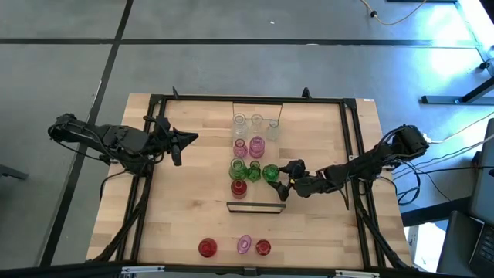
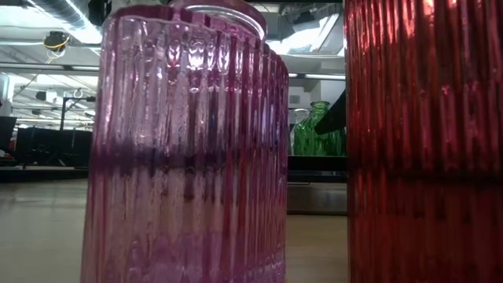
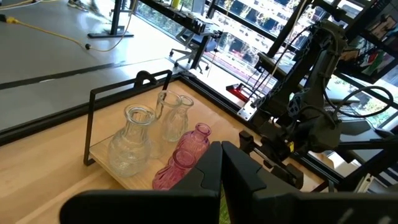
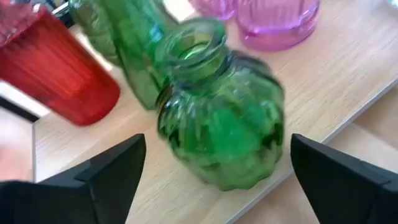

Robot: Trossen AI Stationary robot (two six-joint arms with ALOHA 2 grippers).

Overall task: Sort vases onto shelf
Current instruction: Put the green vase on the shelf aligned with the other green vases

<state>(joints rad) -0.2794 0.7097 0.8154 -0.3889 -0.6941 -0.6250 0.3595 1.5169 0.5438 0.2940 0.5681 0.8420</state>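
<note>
Right gripper [image 4: 214,171] is standing spread wide, fingers either side of an upright round green vase [image 4: 217,118] sitting at the shelf [image 1: 255,207] edge, gripping nothing. Left gripper [image 1: 179,147], clenched empty, is waiting farther off beside the clear vases [image 3: 149,134].

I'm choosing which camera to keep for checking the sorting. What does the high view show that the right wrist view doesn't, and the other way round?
Only the high view shows both arms, the whole shelf, the clear vases and three vases near the table's front edge. Only the right wrist view shows the round green vase standing free on the shelf between the right gripper's open fingers. Both show the right gripper at the green vases, with red and pink ones beside them.
</note>
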